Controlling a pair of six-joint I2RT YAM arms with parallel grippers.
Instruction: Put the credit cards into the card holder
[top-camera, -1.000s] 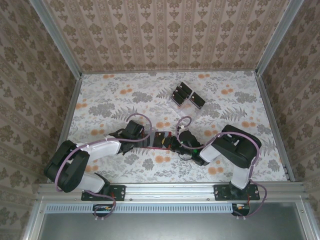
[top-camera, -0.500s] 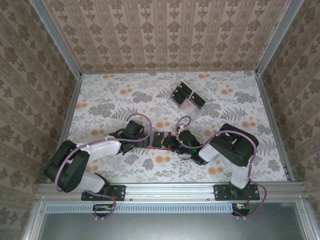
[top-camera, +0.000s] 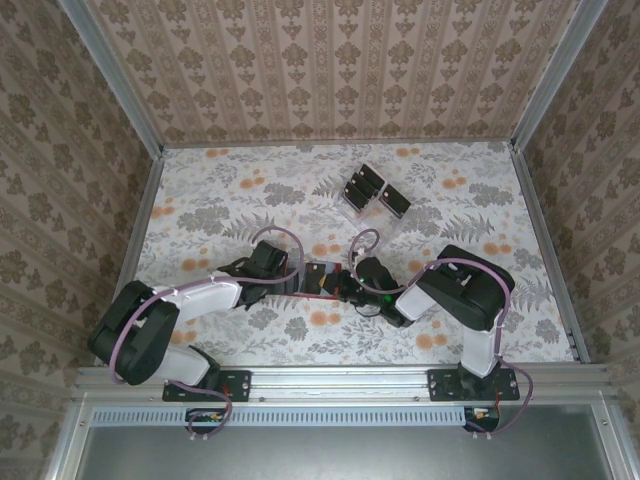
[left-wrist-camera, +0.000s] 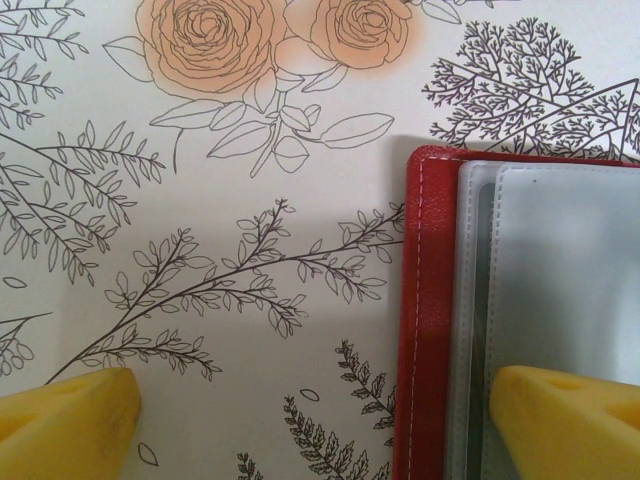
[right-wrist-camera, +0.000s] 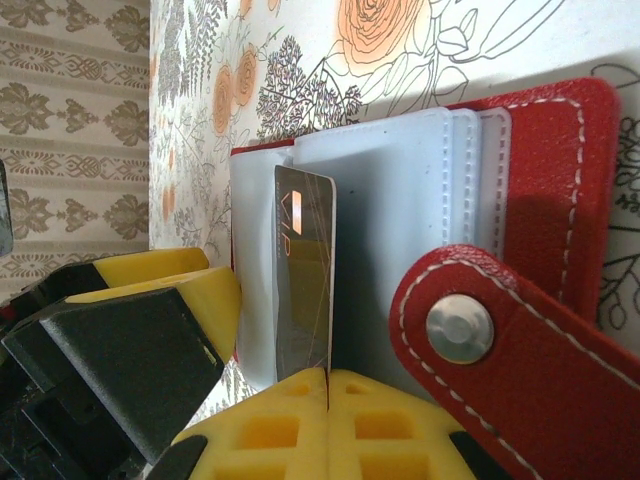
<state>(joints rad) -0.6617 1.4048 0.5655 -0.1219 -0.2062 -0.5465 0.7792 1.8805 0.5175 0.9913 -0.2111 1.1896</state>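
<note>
Three papered walls enclose a floral bench; left gripper spread over the wallet edge, right gripper pinching a card.

Beige wallpaper with striped damask ornament covers the back wall and both side walls. The tabletop carries a white cloth printed with grey foliage and orange roses. Aluminium rails frame its edges. The light is even and soft.

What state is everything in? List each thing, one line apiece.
card holder: open flat, snap strap unfastened.
right gripper: shut on the credit card.
credit card: pinched on edge, over the clear pockets.
left gripper: open, straddling the card holder's edge.
clear rack: upright, holding black cards.
</note>
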